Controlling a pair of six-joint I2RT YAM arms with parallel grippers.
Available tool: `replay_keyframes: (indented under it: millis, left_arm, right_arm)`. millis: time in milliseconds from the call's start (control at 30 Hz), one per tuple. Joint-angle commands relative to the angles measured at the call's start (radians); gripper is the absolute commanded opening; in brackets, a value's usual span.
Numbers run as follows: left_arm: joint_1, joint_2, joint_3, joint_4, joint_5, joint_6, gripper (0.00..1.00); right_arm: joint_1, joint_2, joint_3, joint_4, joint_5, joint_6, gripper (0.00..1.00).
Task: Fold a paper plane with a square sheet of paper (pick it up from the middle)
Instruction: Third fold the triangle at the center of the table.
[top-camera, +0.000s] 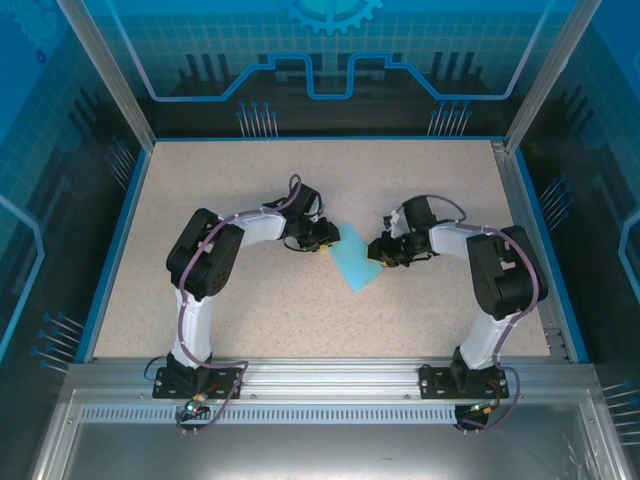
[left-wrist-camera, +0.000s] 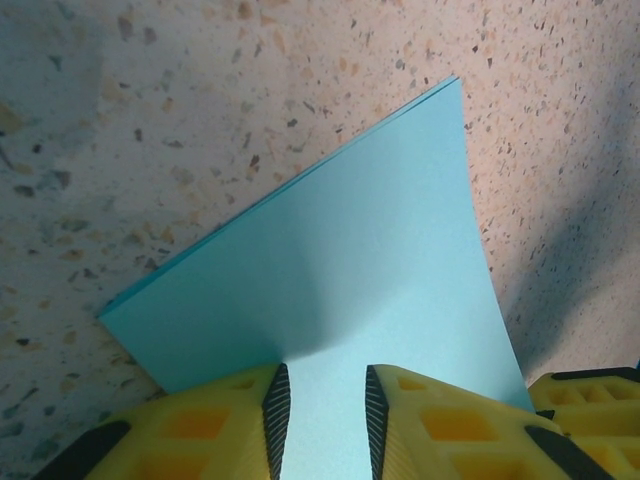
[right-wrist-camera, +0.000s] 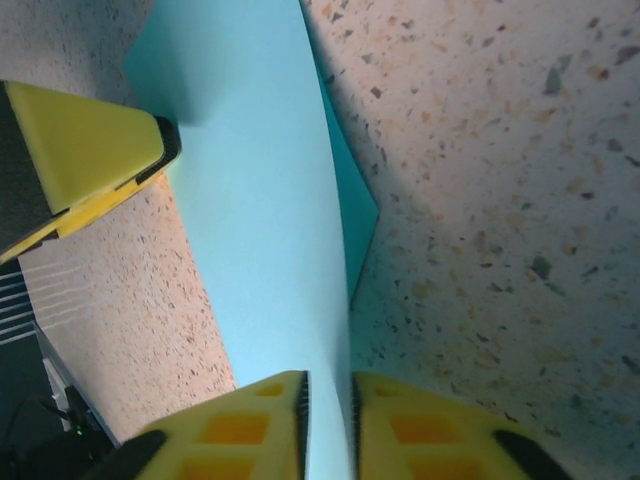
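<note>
Right claw (right-wrist-camera: 330, 390) pinches the thin light-blue paper sheet (right-wrist-camera: 255, 200), left claw (left-wrist-camera: 325, 385) grip unclear; sheet looks doubled once, nose and wings remain.

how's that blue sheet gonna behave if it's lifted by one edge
Likely floppy: the square sheet of paper bows in a curve above the table. Probably very light, and apt to crease, since its layered edge looks thin.

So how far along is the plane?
Done: the light-blue square paper sheet looks doubled over once, a second layer showing beneath. In hand: right claw pinches one edge; left claw straddles the opposite edge, jaws apart. Left: nose and wing folds; no dart shape yet.
</note>
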Motion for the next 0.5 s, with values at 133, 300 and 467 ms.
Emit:
replay_keyframes:
  millis: [133,300,467]
  left_arm:
    - [0.004,-0.092,0.003,-0.073,0.029,0.058,0.40]
    - [0.005,-0.159,0.002,-0.092,0.021,0.051,0.45]
    - [0.003,-0.193,-0.029,-0.079,0.030,0.030,0.47]
  right_arm:
    - [-0.009,-0.029,-0.079,0.127,-0.049,0.151,0.02]
    - [0.012,-0.124,-0.184,0.246,0.024,0.339,0.00]
    - [0.067,-0.201,-0.252,0.308,0.129,0.508,0.00]
